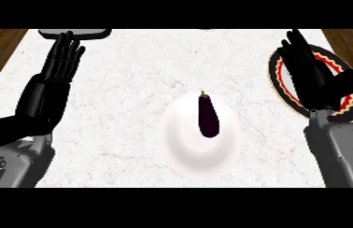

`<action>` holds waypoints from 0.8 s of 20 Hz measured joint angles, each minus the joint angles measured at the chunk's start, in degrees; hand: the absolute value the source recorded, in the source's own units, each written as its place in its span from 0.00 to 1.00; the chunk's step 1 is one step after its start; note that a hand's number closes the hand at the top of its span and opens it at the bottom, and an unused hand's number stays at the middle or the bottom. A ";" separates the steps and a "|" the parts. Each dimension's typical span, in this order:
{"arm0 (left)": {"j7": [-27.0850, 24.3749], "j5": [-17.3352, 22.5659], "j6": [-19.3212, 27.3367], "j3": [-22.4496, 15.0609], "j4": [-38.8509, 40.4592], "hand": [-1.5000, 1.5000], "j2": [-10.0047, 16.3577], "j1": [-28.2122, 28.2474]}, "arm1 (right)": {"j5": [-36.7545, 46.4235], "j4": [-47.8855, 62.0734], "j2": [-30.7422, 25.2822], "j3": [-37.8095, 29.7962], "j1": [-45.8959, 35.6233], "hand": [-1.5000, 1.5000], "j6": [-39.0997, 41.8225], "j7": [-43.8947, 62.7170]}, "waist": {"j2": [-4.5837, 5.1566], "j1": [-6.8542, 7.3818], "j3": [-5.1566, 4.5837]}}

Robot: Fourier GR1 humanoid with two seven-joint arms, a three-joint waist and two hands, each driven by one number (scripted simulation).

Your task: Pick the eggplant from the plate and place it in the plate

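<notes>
At the left, the left hand is being held open, fingers straight, resting near a grey object at the counter's far edge. In the middle, the eggplant is being borne lengthwise on the white plate, untouched. At the right, the right hand is being held open over the patterned plate, grasping nothing. If pinched off-centre, the smooth eggplant could be sent rolling off.

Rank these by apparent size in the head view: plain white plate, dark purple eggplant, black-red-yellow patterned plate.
1. plain white plate and black-red-yellow patterned plate: left unranked, since the right hand hides much of the latter.
2. dark purple eggplant: clearly smallest.
</notes>
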 measured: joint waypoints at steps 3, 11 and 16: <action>3.03 0.21 0.43 -1.17 1.88 0.50 -0.93 3.59 | 0.25 1.86 -1.51 -1.05 -2.49 1.00 1.96 -1.41 | -0.15 0.49 -0.25; 12.48 2.77 1.65 -5.68 11.82 0.50 -5.56 12.10 | 16.01 7.76 -8.35 1.44 -7.91 0.00 -3.91 -6.51 | 0.50 1.45 -0.79; 15.22 2.62 2.38 -6.34 13.76 0.50 -8.11 14.09 | 18.27 13.72 -3.47 0.20 -7.26 0.00 -7.49 -16.80 | -0.18 0.65 -0.60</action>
